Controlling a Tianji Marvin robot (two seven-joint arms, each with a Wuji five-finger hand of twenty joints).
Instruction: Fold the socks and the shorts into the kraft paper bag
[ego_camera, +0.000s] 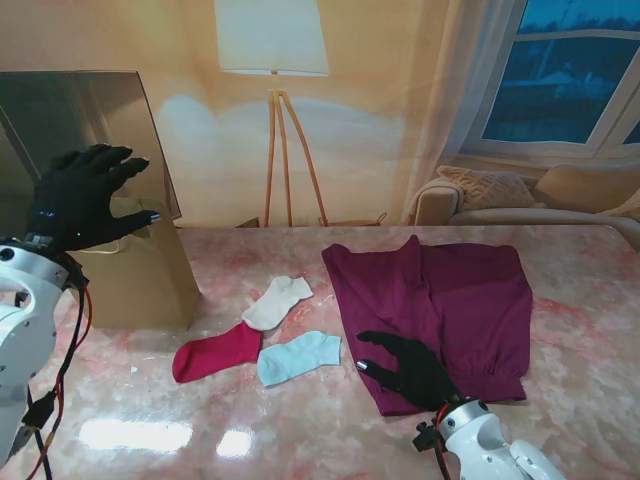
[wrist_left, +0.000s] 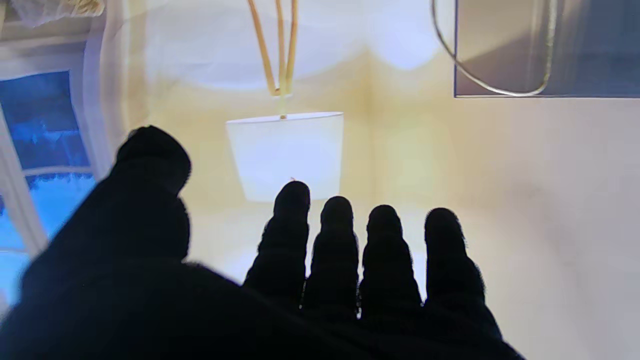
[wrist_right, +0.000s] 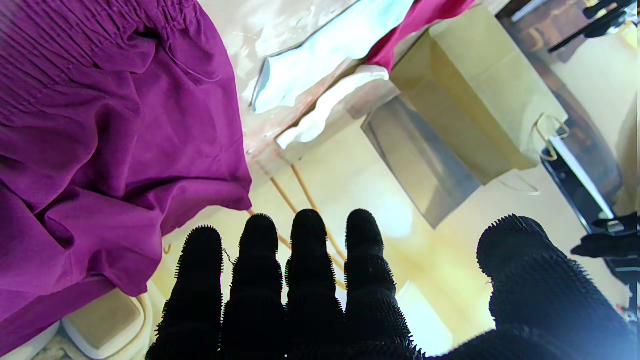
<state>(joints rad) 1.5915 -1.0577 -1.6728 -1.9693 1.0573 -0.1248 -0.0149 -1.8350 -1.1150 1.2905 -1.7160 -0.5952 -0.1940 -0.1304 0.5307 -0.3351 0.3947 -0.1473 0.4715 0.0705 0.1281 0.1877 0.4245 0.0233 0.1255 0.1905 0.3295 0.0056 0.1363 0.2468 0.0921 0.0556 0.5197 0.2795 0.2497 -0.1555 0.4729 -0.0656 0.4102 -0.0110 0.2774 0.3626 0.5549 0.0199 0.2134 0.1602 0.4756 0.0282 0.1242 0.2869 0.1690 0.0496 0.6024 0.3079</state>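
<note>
Marble table (ego_camera: 560, 270) fronts floor lamp (ego_camera: 272, 60) backdrop.

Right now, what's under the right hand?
The right hand hovers open over the near corner of the purple shorts, beside the blue sock. It doesn't touch the cloth, and what the shorts cover is hidden.

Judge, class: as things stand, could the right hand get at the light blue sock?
Probably yes. The right hand hovers open over the near left corner of the purple shorts, and the light blue sock lies just to its left on bare table, with nothing between them. The white sock lies beyond.
</note>
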